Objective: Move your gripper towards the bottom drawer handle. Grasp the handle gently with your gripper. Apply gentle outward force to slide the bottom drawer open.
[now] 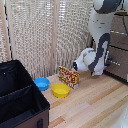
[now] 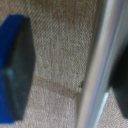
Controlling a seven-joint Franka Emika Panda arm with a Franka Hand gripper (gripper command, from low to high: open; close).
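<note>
On the wooden floor [image 1: 95, 105], a blue bowl [image 1: 42, 83] and a yellow bowl [image 1: 60, 90] sit just beside each other in front of the pale reed screen [image 1: 45, 35], with a red and yellow box [image 1: 69, 76] standing upright just past the yellow one; all three lie well clear of the dresser. A large black bin [image 1: 20, 97] fills the lower corner at the exterior view's left. The white-and-black arm [image 1: 100, 45] bends down in front of the dark brown dresser [image 1: 120, 50] at the exterior view's right edge and covers much of it, so the gripper [image 1: 108, 62] is barely seen there, tucked behind the forearm against the drawer fronts. The dresser is cut off by the picture's edge, and which drawer is lowest cannot be told from that view. In the wrist view the silver handle [image 2: 97, 65] runs as a blurred bar between the two dark pads, one blue-backed finger [image 2: 17, 65] well to one side and the other partly out of frame just beside the bar; the fingers stand apart, not yet pressed on it. Behind lies the blurred brown drawer front [image 2: 57, 45].
</note>
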